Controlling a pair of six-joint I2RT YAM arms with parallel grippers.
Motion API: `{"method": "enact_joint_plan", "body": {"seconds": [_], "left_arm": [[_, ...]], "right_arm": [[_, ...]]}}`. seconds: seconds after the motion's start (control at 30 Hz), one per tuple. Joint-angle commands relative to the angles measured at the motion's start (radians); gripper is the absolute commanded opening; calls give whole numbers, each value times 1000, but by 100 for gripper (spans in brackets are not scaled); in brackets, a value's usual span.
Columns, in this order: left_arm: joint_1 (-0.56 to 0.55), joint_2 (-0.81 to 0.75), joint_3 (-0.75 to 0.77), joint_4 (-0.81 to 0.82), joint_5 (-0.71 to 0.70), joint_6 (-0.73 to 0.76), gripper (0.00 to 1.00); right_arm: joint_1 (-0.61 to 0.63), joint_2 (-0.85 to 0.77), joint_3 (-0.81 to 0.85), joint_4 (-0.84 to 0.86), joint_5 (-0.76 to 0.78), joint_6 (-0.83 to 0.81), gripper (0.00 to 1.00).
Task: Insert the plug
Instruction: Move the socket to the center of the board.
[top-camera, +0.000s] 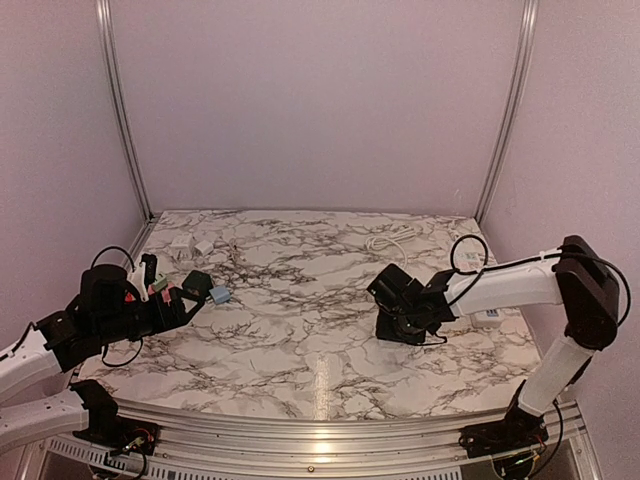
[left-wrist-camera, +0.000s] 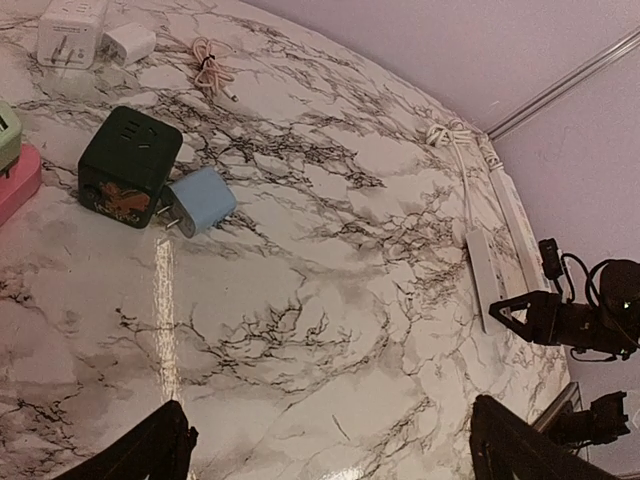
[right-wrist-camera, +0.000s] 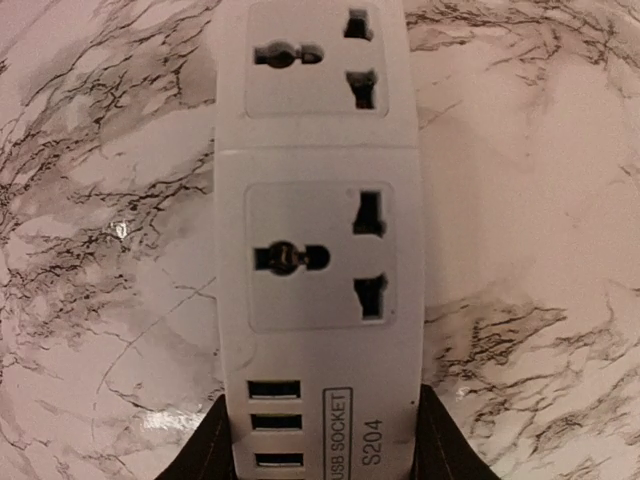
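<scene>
A blue plug (left-wrist-camera: 200, 200) lies on the marble table beside a dark green cube socket (left-wrist-camera: 128, 165), with its prongs toward the cube. From above, the plug (top-camera: 219, 295) sits just right of my left gripper (top-camera: 183, 306). That left gripper (left-wrist-camera: 330, 452) is open, held well above bare table, with nothing between its fingers. My right gripper (right-wrist-camera: 320, 455) is shut on the USB end of a white power strip (right-wrist-camera: 318, 230), a black finger pressed on each long side. The strip's sockets face up. The right gripper (top-camera: 398, 318) is at the table's right middle.
A white adapter (left-wrist-camera: 72, 30), a small white charger (left-wrist-camera: 130, 42) and a coiled pink cable (left-wrist-camera: 207, 70) lie at the back left. Pink (left-wrist-camera: 18, 182) and green (left-wrist-camera: 6, 135) blocks sit by the left edge. The strip's white cord (top-camera: 392, 238) is coiled at the back right.
</scene>
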Motion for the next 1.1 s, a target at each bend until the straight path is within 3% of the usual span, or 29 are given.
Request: {"method": "enact_joint_plan", "body": {"seconds": [0.0, 0.43, 0.57, 0.67, 0.7, 1.07], "left_arm": [[-4, -9, -17, 31, -6, -4, 99], [-4, 6, -1, 31, -66, 8, 99], [-4, 61, 52, 31, -112, 37, 99], [-4, 107, 100, 30, -138, 50, 99], [-4, 123, 118, 29, -147, 54, 99], [-2, 375, 286, 10, -261, 137, 99]], "right_arm": [[80, 135, 130, -18, -22, 59, 39], [206, 464, 551, -59, -115, 14, 45], [222, 466, 581, -60, -137, -5, 56], [228, 421, 563, -69, -137, -24, 67], [230, 396, 551, -72, -136, -31, 79], [253, -111, 232, -53, -64, -44, 87]]}}
